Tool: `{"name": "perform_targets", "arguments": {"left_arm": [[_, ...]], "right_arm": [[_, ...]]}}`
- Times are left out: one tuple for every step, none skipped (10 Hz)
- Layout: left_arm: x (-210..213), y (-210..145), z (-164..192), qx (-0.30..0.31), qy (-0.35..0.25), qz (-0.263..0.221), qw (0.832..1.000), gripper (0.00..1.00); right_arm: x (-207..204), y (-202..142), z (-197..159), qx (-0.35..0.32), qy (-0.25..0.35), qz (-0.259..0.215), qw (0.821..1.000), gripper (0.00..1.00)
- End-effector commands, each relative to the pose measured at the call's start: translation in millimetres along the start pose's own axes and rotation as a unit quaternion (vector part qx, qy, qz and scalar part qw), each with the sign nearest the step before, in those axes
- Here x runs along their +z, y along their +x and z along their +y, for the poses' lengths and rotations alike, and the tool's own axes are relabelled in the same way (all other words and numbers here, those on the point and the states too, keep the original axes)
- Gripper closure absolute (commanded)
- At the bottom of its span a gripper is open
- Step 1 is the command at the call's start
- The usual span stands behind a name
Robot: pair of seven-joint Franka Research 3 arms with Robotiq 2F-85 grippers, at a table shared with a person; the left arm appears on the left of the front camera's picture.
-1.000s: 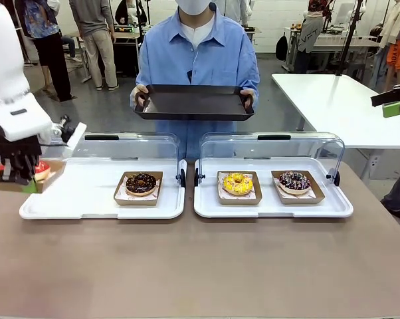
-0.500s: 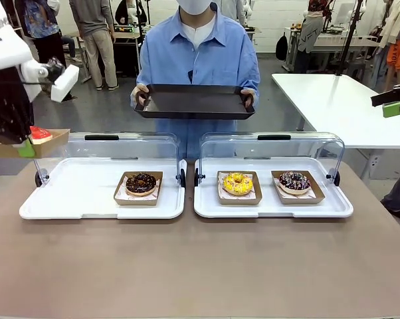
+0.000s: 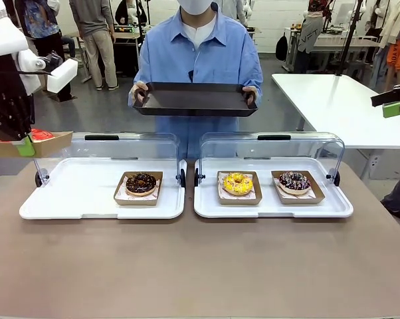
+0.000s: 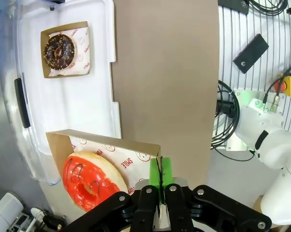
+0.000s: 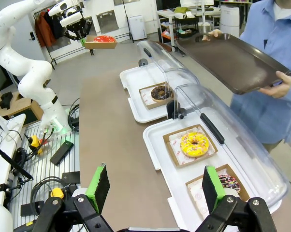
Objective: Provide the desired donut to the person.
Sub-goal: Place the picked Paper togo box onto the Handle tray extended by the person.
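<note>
A red-glazed donut (image 4: 91, 178) lies in a brown cardboard tray (image 4: 107, 150). My left gripper (image 4: 160, 180) is shut on the tray's edge and holds it in the air at the far left, above the table's left end; the front view has that tray (image 3: 37, 143) under the left gripper (image 3: 24, 146). Across the table the person (image 3: 199, 53) in a light blue shirt holds out a dark serving tray (image 3: 195, 100) with both hands. My right gripper (image 5: 155, 186) is open, high over the table's right end, with nothing in it.
Two white trays (image 3: 87, 193) (image 3: 273, 203) with raised clear lids sit on the brown table. The left one holds a chocolate donut (image 3: 141, 183); the right one holds a yellow donut (image 3: 237, 183) and a dark sprinkled donut (image 3: 294, 180). A white table (image 3: 346, 106) stands at the right.
My left gripper has risen with the red donut's tray from lower in the air to well above the left white tray. The person's dark tray has stayed put.
</note>
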State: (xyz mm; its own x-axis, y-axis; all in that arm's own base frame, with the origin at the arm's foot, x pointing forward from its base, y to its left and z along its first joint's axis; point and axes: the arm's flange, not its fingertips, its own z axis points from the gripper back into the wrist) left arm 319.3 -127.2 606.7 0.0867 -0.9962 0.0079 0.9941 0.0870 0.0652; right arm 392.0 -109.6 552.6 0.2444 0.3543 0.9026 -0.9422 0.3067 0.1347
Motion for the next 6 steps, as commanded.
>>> {"name": "perform_targets", "arguments": {"left_arm": [[2.5, 1.7, -1.2, 0.013, 0.013, 0.005, 1.000, 1.00], [2.5, 1.7, -1.2, 0.013, 0.013, 0.005, 1.000, 1.00], [2.5, 1.7, -1.2, 0.013, 0.013, 0.005, 1.000, 1.00], [2.5, 1.7, -1.2, 0.013, 0.013, 0.005, 1.000, 1.00], [2.5, 1.7, -1.2, 0.013, 0.013, 0.005, 1.000, 1.00], [2.5, 1.7, -1.2, 0.013, 0.013, 0.005, 1.000, 1.00]], "right_arm": [[0.2, 0.3, -0.7, 0.002, 0.003, -0.002, 1.000, 0.00], [0.2, 0.3, -0.7, 0.002, 0.003, -0.002, 1.000, 0.00], [0.2, 0.3, -0.7, 0.002, 0.003, -0.002, 1.000, 0.00], [0.2, 0.3, -0.7, 0.002, 0.003, -0.002, 1.000, 0.00], [0.2, 0.3, -0.7, 0.002, 0.003, -0.002, 1.000, 0.00], [0.2, 0.3, -0.7, 0.002, 0.003, -0.002, 1.000, 0.00]]}}
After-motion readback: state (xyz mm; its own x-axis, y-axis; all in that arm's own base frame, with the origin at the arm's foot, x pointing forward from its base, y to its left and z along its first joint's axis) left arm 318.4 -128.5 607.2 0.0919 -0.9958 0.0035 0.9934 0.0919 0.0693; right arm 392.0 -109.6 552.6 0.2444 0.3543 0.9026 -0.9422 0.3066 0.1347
